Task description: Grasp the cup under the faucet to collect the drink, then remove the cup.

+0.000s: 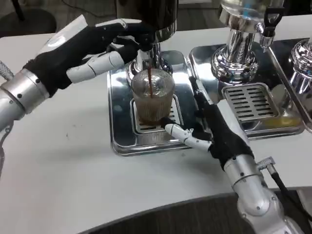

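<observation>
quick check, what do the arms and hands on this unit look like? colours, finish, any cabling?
Both forearms are round silver metal segments with small dark screw points. The left hand has a white back over a black palm and wrist, with white and black fingers. The right hand shows mostly black, with white finger segments. A thin black cable runs beside the right wrist.

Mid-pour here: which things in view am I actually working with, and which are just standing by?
In the job:
- cup, clear, on the drip grille, dark drink streaming into it
- faucet above it
- left hand up at the faucet
- right hand at the cup's base
- tray under the cup

Standing by:
- second dispenser
- its tray
- third dispenser at the right edge
</observation>
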### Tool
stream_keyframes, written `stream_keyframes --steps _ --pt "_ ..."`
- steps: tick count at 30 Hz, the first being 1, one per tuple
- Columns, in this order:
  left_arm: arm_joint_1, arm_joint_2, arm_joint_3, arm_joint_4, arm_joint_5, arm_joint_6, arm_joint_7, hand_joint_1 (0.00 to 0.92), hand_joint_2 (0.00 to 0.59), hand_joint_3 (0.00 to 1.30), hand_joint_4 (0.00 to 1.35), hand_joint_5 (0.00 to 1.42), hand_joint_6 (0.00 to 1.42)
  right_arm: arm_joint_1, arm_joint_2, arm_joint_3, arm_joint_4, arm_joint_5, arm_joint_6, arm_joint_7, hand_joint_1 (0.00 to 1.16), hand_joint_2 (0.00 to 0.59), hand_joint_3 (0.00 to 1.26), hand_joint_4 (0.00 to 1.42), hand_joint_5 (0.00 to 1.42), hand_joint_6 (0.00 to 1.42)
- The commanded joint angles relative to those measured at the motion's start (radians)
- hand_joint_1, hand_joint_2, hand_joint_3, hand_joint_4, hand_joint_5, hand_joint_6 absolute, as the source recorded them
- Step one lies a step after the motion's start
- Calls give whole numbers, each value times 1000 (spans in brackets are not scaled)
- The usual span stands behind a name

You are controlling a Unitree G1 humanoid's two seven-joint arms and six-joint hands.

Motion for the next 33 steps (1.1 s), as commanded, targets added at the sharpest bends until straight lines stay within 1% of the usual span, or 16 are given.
stream_keyframes --steps 1,7,8,12,21,23,27,29,33 --pt "17 6 4 -17 -10 -1 -25 0 64 255 246 300 484 -62 5 0 91 2 -45 -2 594 192 0 0 21 170" --pt "20 8 0 -24 -11 2 -30 0 64 255 246 300 484 -126 31 0 180 9 -85 -9 600 194 0 0 15 151" --pt "21 8 0 -26 -12 3 -31 0 65 255 246 300 484 -136 35 4 189 1 -86 -14 601 194 0 0 15 150" --pt "21 10 1 -31 -12 5 -31 0 68 255 246 300 484 -173 52 0 252 9 -104 -13 601 194 0 0 9 147" --pt "27 15 4 -45 -12 11 -33 0 70 255 246 300 484 -236 73 1 363 3 -145 -33 602 194 0 0 4 144" --pt "29 15 5 -48 -13 13 -33 0 70 255 246 300 484 -251 79 -1 377 -1 -139 -48 602 194 0 0 4 144" --pt "35 15 7 -56 -14 17 -32 0 70 255 246 300 484 -278 82 0 405 0 -139 -55 602 194 0 0 4 144" --pt "37 15 9 -58 -15 19 -32 0 71 255 246 300 484 -286 88 1 418 -3 -136 -68 602 194 0 0 4 144" --pt "40 15 12 -65 -16 24 -31 0 73 255 246 300 484 -290 88 5 422 -10 -130 -83 602 194 0 0 0 139"
